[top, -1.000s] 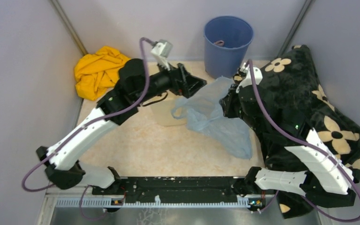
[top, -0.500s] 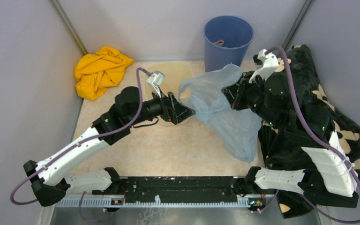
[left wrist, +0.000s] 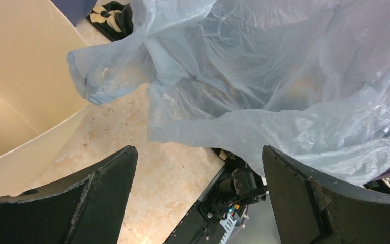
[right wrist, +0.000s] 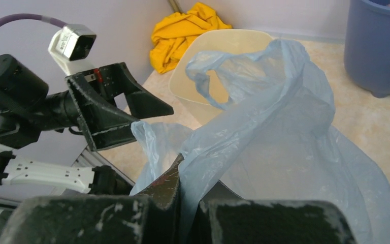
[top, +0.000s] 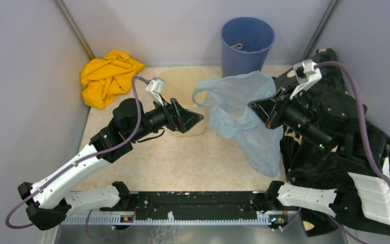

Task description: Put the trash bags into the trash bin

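The pale-blue trash bag hangs above the floor, pinched at its right side by my shut right gripper. One loop handle reaches over the right rim of the cream trash bin. In the right wrist view the bag rises from my shut gripper, with the bin behind it. My left gripper stands open at the bin's near right corner, just left of the bag. Its wrist view shows the bag ahead, the bin wall at left, and nothing within the gripper.
A yellow cloth lies in the far left corner. A round blue bucket stands at the back. A black flowered blanket fills the right side under my right arm. Grey walls close in on three sides.
My left gripper has drawn back from above the bin toward the near side, uncovering it. My right arm has risen and swung right, lifting the bag higher and spreading it.
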Robot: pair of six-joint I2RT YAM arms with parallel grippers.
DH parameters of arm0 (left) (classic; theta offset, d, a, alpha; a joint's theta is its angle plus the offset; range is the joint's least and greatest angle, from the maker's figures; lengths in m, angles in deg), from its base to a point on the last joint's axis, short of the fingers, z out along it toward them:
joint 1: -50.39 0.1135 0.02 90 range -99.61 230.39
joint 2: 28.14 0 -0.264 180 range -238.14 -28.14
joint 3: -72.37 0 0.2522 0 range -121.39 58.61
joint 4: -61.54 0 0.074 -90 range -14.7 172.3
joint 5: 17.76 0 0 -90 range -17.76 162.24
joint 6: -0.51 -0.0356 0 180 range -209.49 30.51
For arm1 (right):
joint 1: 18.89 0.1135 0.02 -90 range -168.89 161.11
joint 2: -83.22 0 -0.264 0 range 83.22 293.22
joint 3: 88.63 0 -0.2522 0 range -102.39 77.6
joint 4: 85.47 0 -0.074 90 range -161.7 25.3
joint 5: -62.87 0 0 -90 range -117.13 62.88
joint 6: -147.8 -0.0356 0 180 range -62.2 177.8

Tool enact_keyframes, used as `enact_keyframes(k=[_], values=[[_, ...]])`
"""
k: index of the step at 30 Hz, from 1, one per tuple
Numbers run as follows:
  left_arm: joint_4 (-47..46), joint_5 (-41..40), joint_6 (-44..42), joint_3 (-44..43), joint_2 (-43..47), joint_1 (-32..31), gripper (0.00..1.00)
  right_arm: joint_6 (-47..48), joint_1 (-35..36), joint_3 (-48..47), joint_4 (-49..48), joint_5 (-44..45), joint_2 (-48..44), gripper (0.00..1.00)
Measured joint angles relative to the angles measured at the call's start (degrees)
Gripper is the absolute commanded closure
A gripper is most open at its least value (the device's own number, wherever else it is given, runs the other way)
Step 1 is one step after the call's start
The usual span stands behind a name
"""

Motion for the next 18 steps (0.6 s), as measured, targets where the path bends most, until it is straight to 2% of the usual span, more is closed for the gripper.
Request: enact_keyframes(k=[4,18], values=[[-0.3,-0.2,0.2,0.0,-0.2,0.0,0.01,0.4,0.0,0.0,-0.7,-2.8,-1.6,1.00],[-2.4,3.4,1.2,-0.3,-10.6,0.0,0.01,0.5,0.0,0.2,-4.3,-12.9,-3.0,1.00]])
